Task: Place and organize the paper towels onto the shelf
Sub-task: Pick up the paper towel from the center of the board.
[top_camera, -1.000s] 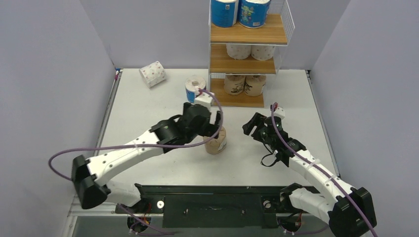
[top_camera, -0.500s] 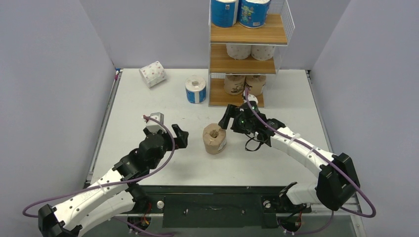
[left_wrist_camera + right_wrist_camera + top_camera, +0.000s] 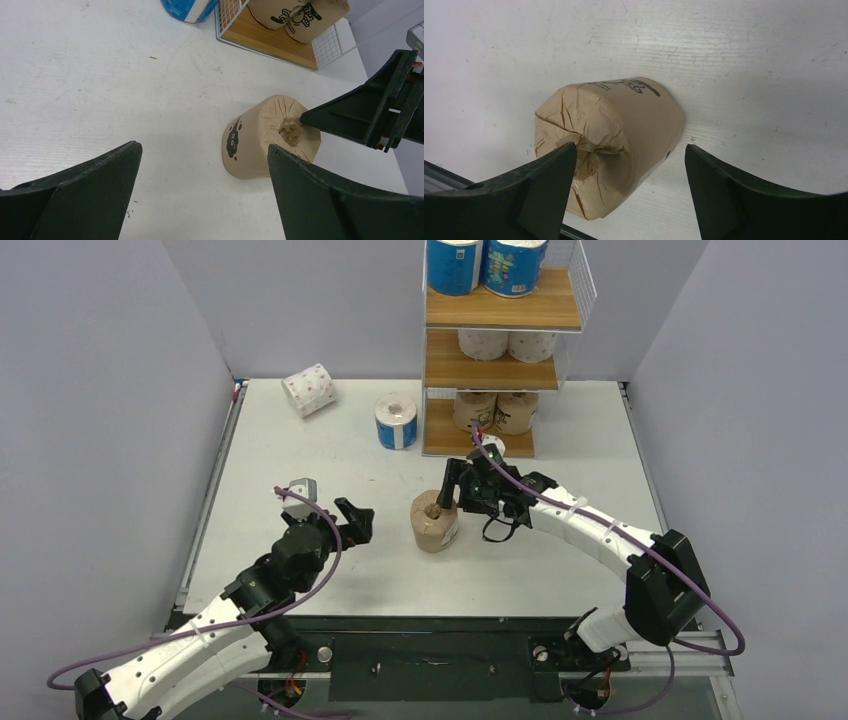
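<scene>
A brown kraft paper towel roll [image 3: 434, 523] [image 3: 260, 145] [image 3: 619, 130] stands upright on the table in front of the shelf [image 3: 500, 312]. My right gripper [image 3: 453, 494] [image 3: 630, 146] is open right over it. One finger is above the roll's crumpled top and the other hangs past its side. My left gripper [image 3: 357, 519] [image 3: 202, 147] is open and empty, a short way to the left of the roll. The shelf holds two blue rolls [image 3: 455, 265] on top, white dotted rolls [image 3: 483, 343] in the middle and brown rolls [image 3: 475, 410] at the bottom.
A blue roll [image 3: 396, 421] stands on the table just left of the shelf. A white pink-dotted roll [image 3: 308, 390] lies on its side at the far left. Grey walls close in both sides of the table.
My left arm has pulled back to the near left, away from the brown roll. My right gripper has swung in from the right to sit over that roll.
</scene>
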